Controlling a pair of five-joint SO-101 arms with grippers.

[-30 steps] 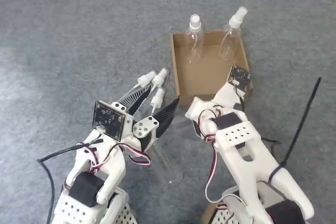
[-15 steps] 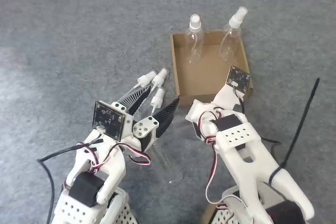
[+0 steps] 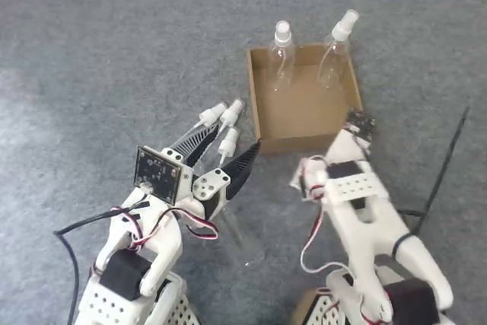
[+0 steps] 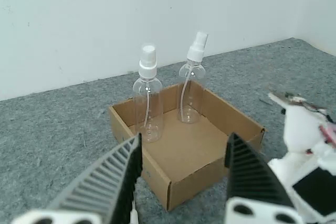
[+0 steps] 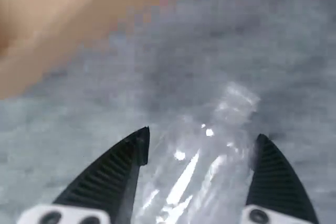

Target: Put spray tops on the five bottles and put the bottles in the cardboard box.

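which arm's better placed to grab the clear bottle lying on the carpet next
Right, probably. The right gripper has its jaws open on either side of the clear bottle, close to the cardboard box. The left gripper hangs open over the spray tops instead.

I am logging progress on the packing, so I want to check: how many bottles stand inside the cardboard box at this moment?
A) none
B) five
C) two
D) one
C: a first bottle and a second bottle stand upright side by side near the far wall of the cardboard box, and no other bottle is inside it.
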